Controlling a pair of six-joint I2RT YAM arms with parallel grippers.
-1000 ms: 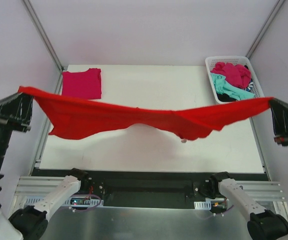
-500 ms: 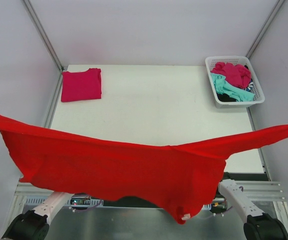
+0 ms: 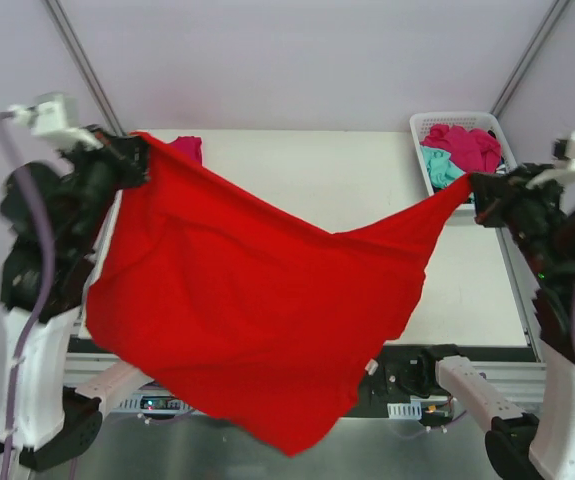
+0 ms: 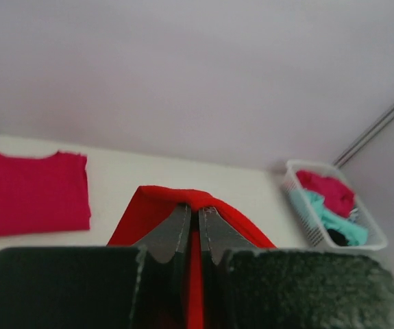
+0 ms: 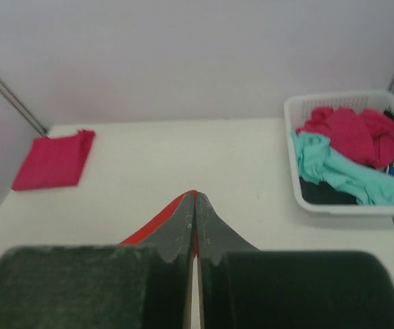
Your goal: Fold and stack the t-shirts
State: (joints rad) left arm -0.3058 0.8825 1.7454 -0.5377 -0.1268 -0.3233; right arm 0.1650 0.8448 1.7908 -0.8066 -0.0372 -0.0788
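The large bright red cloth t-shirt (image 3: 237,310) hangs in the air above the white table (image 3: 317,180), stretched between both arms and sagging toward the near edge. The left gripper (image 4: 198,209) is pinched tight on one upper corner, the right gripper (image 5: 195,199) on the other. A folded magenta-pink t-shirt (image 5: 53,161) lies at the table's far left corner; a crumpled magenta t-shirt (image 5: 351,133) and a teal t-shirt (image 5: 334,168) sit in the white plastic lattice basket (image 5: 347,207) at far right
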